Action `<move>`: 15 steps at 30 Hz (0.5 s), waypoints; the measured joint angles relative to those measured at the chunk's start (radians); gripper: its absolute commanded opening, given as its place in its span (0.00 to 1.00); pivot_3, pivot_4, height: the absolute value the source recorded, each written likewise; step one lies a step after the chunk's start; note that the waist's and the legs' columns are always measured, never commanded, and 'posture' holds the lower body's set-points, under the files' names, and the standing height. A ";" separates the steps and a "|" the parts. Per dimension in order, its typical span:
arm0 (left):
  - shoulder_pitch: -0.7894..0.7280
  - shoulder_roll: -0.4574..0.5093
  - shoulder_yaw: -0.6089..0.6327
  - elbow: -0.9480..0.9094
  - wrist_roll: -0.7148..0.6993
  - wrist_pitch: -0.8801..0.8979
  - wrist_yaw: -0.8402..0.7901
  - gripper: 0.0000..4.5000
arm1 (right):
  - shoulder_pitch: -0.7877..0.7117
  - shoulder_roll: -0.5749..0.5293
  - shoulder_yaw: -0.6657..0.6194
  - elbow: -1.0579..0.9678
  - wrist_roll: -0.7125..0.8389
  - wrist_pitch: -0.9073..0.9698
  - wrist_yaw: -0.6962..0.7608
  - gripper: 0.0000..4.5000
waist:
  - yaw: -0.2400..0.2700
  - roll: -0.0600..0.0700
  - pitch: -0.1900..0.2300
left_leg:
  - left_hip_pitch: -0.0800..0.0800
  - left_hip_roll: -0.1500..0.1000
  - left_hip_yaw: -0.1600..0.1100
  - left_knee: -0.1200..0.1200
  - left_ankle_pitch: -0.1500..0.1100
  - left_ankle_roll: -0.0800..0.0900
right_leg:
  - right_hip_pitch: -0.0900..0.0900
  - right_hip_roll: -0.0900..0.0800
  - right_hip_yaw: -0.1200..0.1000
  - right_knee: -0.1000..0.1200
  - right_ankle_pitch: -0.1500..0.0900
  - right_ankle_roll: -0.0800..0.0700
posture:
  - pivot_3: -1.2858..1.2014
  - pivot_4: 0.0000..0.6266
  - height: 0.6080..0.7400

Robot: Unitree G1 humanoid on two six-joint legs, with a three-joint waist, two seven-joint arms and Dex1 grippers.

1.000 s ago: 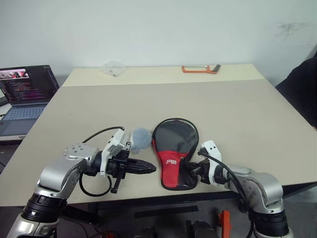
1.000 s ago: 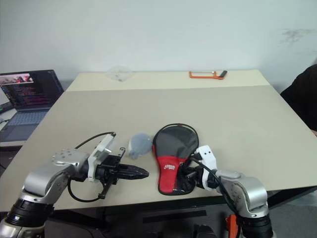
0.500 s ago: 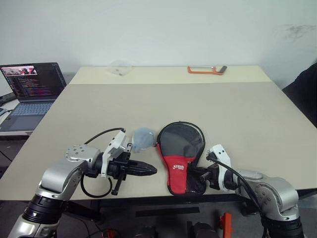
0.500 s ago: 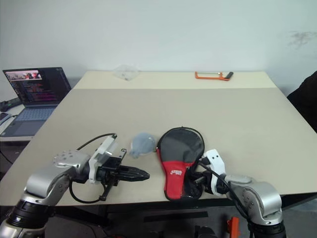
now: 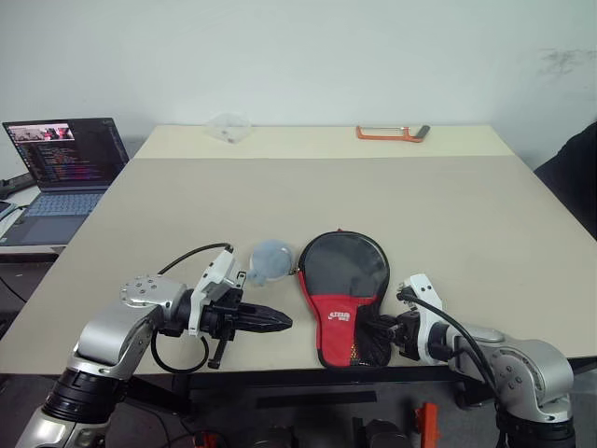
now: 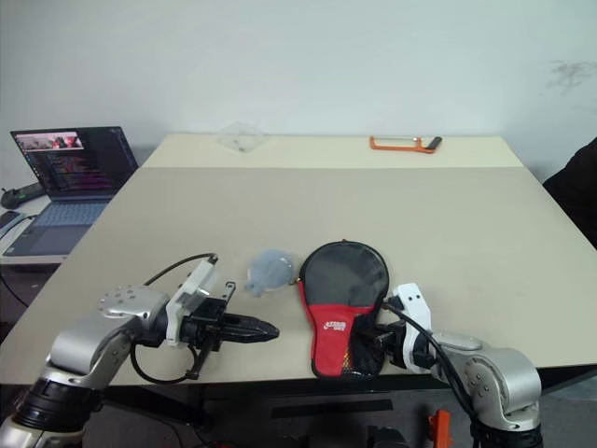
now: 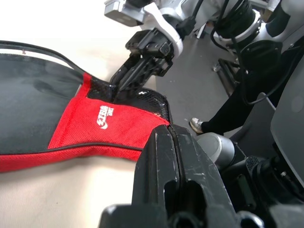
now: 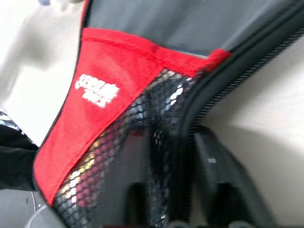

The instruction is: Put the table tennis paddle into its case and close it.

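One case (image 5: 342, 291), lengthwise, narrow red end nearest

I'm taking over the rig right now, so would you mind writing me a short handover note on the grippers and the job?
Left gripper: shut, empty, hovering beside the case.
Right gripper: jaws slightly apart at the mesh corner on the case's narrow end; whether it grips anything cannot be told.
Case: flat near the table's front edge, narrow red end toward the robot. The paddle appears to be inside.
Done: paddle seemingly bagged.
Left: confirm the zipper is fully shut, which cannot be told from here.
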 measured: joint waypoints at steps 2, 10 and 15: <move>0.003 -0.001 -0.002 0.002 0.000 -0.003 0.000 0.00 | 0.001 0.003 -0.016 -0.032 0.008 0.035 -0.011 0.66 | 0.001 0.000 0.000 | 0.000 0.000 0.000 0.000 0.000 0.000 | 0.000 0.000 0.000 0.000 0.000 0.000 | 0.52 0.24 1.00; 0.009 -0.016 0.000 0.033 0.024 -0.038 0.042 0.00 | -0.071 -0.241 -0.032 -0.203 0.046 0.042 0.057 0.99 | -0.009 0.003 0.002 | 0.000 0.001 0.002 0.000 0.000 0.000 | -0.001 0.000 0.001 0.000 0.000 0.000 | 0.52 0.24 1.00; -0.012 -0.023 0.007 0.066 0.043 -0.042 0.087 0.00 | -0.234 -0.255 0.058 -0.122 0.060 -0.192 0.162 0.99 | -0.016 0.003 0.002 | 0.002 0.003 0.002 -0.001 0.000 0.000 | 0.000 0.002 0.001 0.001 0.000 0.000 | 0.52 0.24 1.00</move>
